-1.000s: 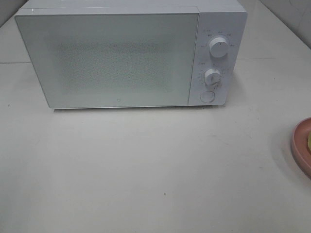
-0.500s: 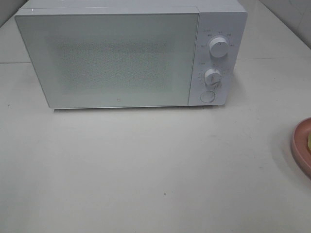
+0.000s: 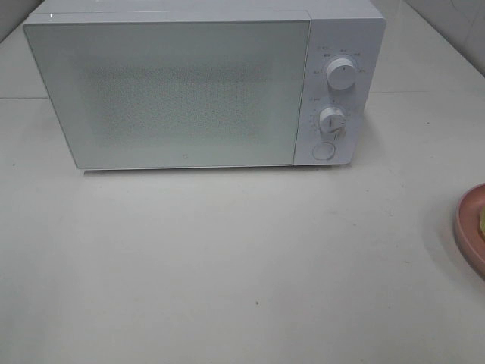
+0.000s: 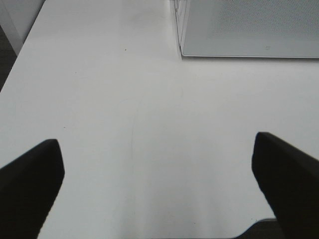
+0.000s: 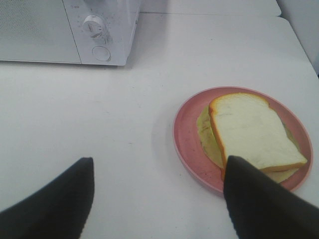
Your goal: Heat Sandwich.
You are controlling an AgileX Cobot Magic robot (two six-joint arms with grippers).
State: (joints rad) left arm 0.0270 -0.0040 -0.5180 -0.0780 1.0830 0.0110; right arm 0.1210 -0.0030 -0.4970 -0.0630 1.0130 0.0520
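White table (image 3: 227,258) holds closed microwave (image 3: 189,91).

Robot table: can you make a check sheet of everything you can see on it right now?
Surface: white table, bare in the middle, a few tiny dark specks.
Job's things: sandwich lies on the pink plate, off to the right of the microwave; microwave door closed; two knobs and a round button on its panel.
Clutter: nothing seen.
Grippers: left gripper hangs over bare table with jaws wide apart, holding nothing; right gripper hangs just short of the plate, jaws apart, holding nothing.
Cables: nothing seen.
Surroundings: pale wall behind the table; dark floor past the table's left edge.
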